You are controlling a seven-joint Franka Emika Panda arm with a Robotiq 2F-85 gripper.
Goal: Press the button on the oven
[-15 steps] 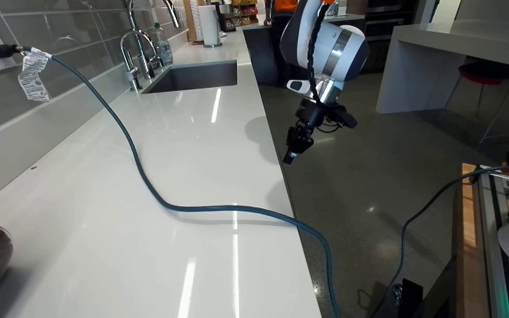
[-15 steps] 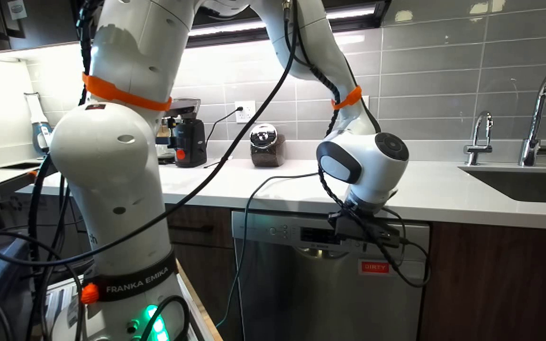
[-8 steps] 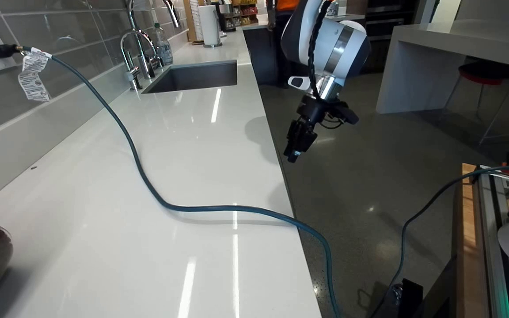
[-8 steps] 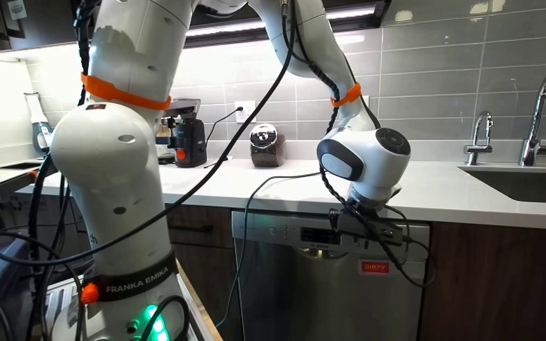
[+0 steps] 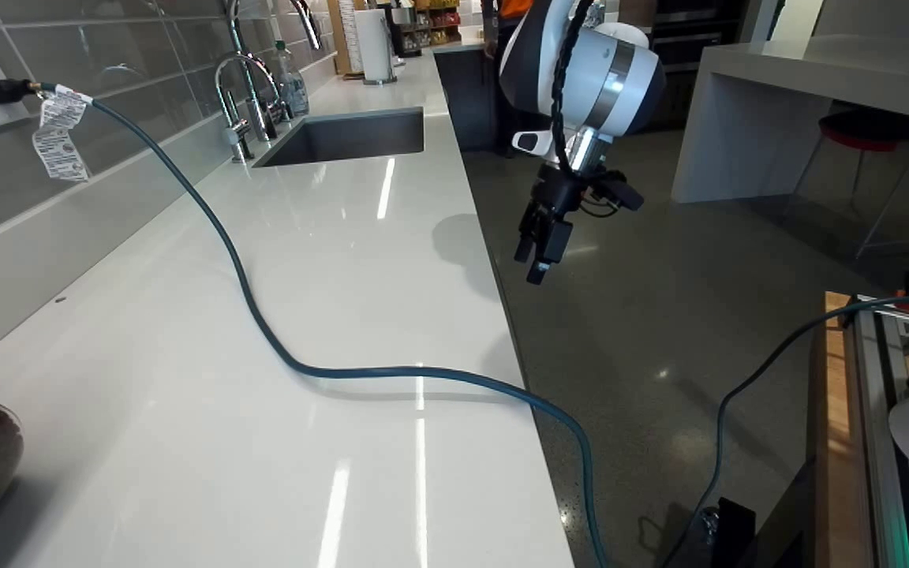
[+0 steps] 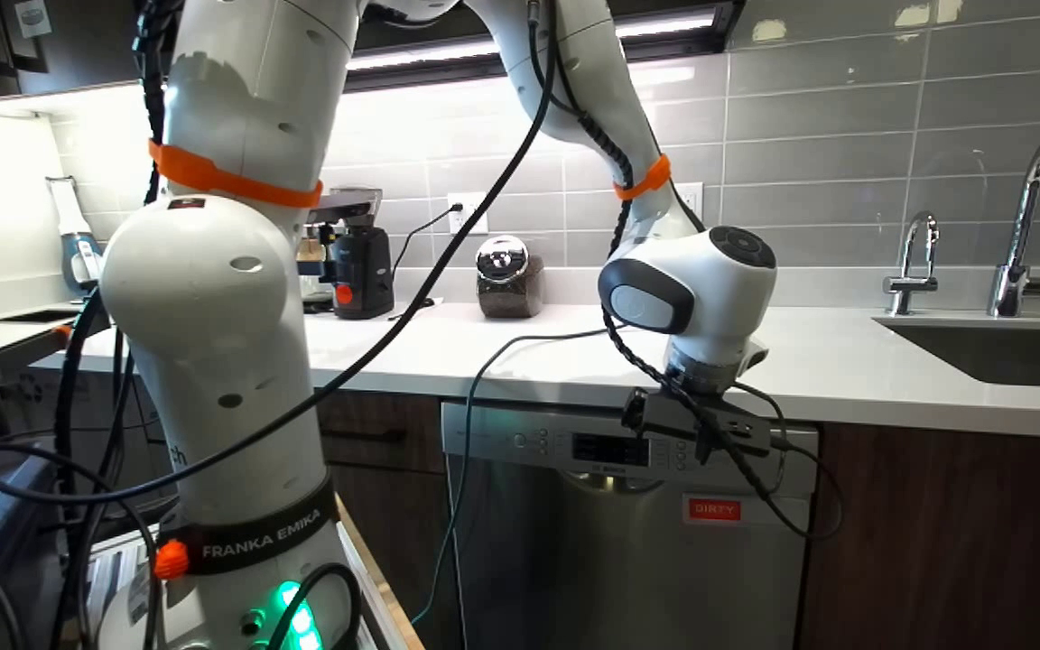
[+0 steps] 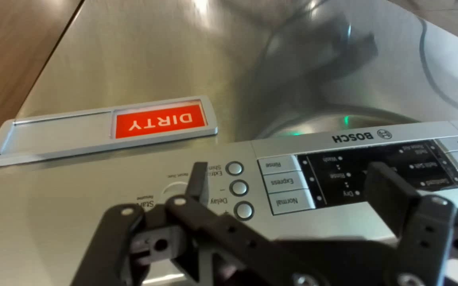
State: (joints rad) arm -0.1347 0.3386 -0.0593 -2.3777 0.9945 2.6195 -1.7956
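"Under the worktop (image 6: 809, 361), on what looks like a dishwasher (image 6: 628, 560), whatever the task calls it: that's where the buttons (image 7: 239, 188) are."

"Which one is meant?"

"The task doesn't say, so hitting the wrong one is the first worry. Start (image 7: 174, 189) would be my guess, and it's partly hidden behind one finger (image 7: 198, 180)."

"And the tool (image 7: 292, 180)?"

"Released, jaws well apart, nothing between them. The other finger covers part of the display (image 7: 344, 180). Pushed straight in like that, both might land, one on target, one not. A small drift toward the display could press a neighbouring button instead."

"So bring the fingers together first?"

"I would. One blunt point is easier to aim."

"Touching yet?"

"Can't tell from the wrist view. Watch the cable (image 6: 744, 471) too: in an exterior view it hangs in a slack loop, and a turn could snag it."
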